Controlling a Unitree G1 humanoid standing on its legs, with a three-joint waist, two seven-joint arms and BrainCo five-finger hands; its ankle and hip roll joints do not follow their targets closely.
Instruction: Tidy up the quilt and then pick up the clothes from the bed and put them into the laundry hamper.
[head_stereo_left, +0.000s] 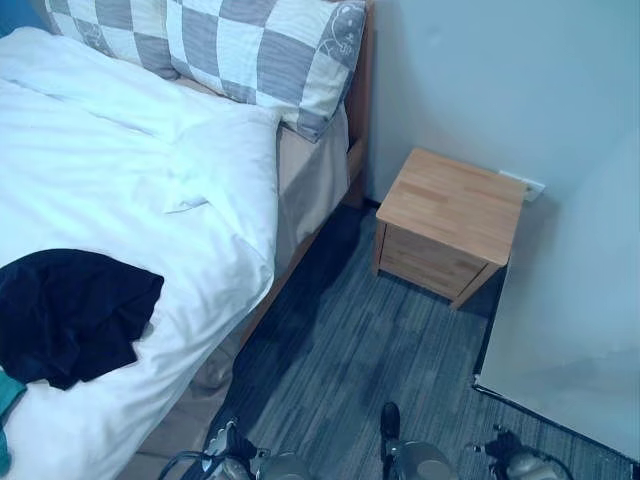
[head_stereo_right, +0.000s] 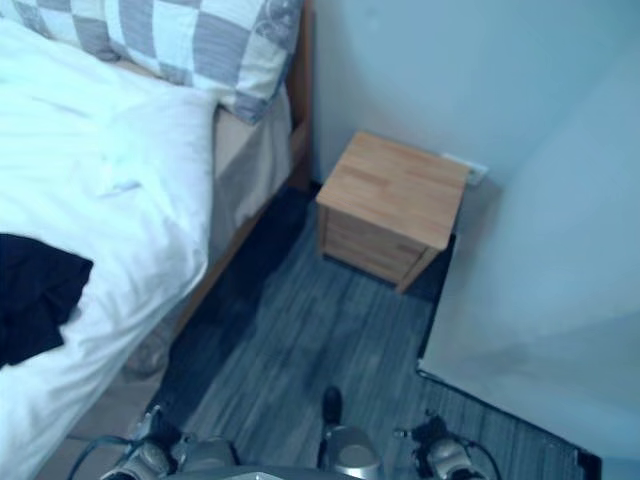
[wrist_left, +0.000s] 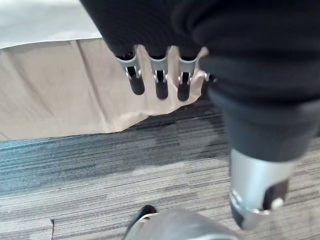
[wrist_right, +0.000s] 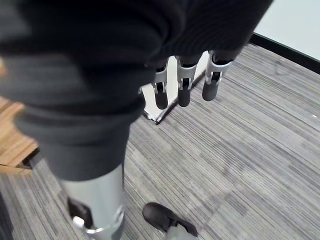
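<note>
A white quilt (head_stereo_left: 120, 170) covers the bed, rumpled, with a fold near its top right corner. On its near left part lies a dark navy garment (head_stereo_left: 70, 310), spread loosely. A teal piece of clothing (head_stereo_left: 8, 400) peeks in at the bed's lower left edge. My left hand (wrist_left: 161, 80) hangs beside the bed's beige skirt (wrist_left: 55, 90) above the carpet, fingers straight, holding nothing. Over the carpet on the other side hangs my right hand (wrist_right: 183, 82), also with straight fingers and nothing in it.
Two grey and white checked pillows (head_stereo_left: 270, 50) lean at the head of the bed. A wooden nightstand (head_stereo_left: 450, 215) stands by the wall to the bed's right. A white wall juts out at the far right. Grey striped carpet (head_stereo_left: 370, 360) runs between bed and nightstand.
</note>
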